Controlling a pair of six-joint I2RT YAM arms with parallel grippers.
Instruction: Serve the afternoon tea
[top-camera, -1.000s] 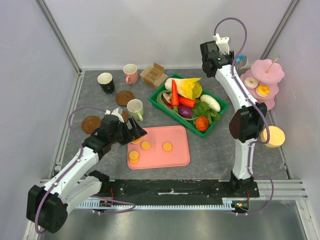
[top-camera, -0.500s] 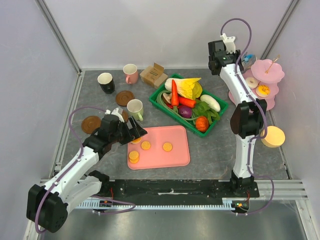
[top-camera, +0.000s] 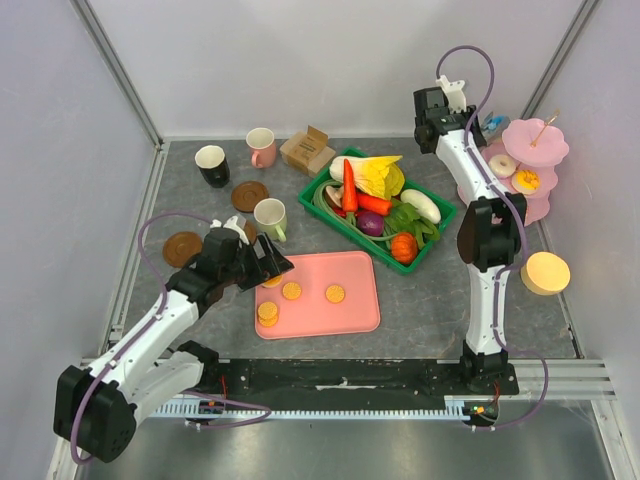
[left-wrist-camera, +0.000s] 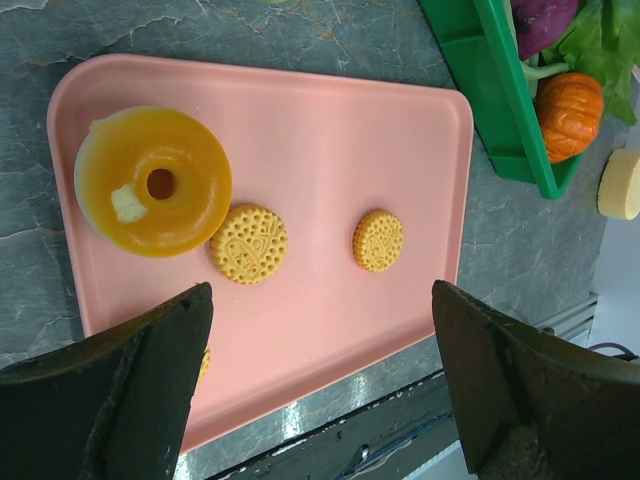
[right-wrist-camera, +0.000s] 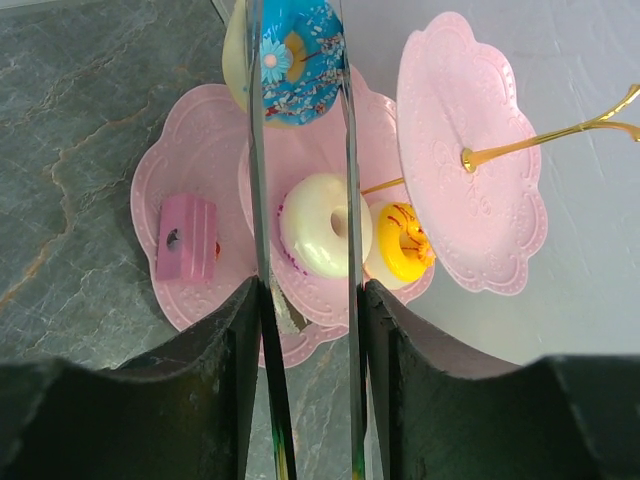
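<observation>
Nearest you, the left gripper (left-wrist-camera: 320, 300) hangs wide open over the pink tray (left-wrist-camera: 300, 110) and holds nothing. It has not shifted since a second ago. On the tray lie an orange donut (left-wrist-camera: 153, 181) and four biscuits (left-wrist-camera: 248, 243). One biscuit is half hidden behind a finger in the left wrist view, and from above the gripper covers most of the donut.

Further back stand the green mug (top-camera: 270, 218), black mug (top-camera: 212, 165) and pink mug (top-camera: 261, 147), with two coasters (top-camera: 250, 195) lying bare between them.

Farthest off, your right gripper (top-camera: 476, 118) is clamped on a blue donut (right-wrist-camera: 295, 55) just beside the pink stand (right-wrist-camera: 470, 160). A second ago that wrist was further left. The stand carries a white donut (right-wrist-camera: 322, 225), a yellow donut (right-wrist-camera: 400, 245) and a pink cake slice (right-wrist-camera: 187, 238). The picture's top edge cuts off the blue donut, so you cannot see exactly where the fingers meet it.
</observation>
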